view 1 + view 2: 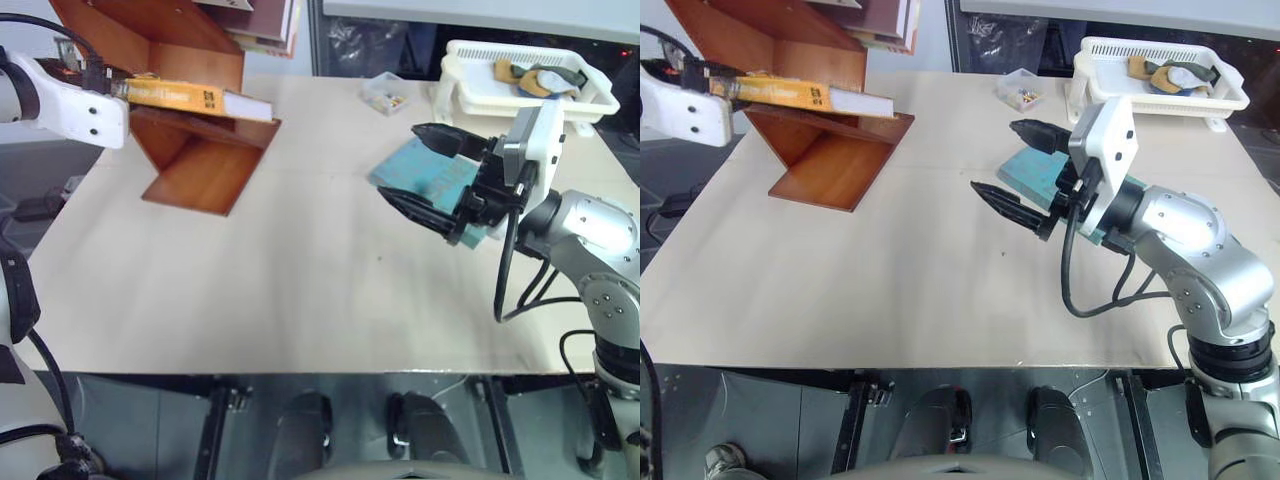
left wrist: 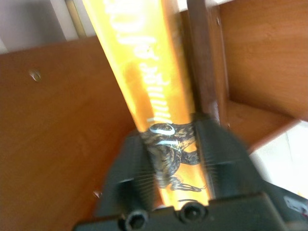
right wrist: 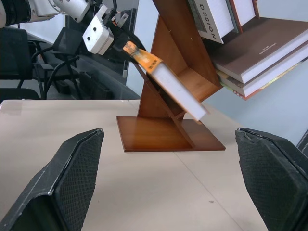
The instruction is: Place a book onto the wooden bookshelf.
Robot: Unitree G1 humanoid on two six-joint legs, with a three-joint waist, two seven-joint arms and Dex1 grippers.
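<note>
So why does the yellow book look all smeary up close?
In the left wrist view the book sits right against the camera, so its lettering and the left gripper fingers blur; in the right wrist view the wooden bookshelf looks crisp, and its polished base shines.

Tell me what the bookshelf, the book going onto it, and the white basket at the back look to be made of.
Wooden bookshelf: probably wood or veneer, reddish-brown with a polished sheen.
Book: paper, a glossy orange-yellow cover with white page edges.
White basket: likely moulded plastic, its slotted walls suggest so.
</note>
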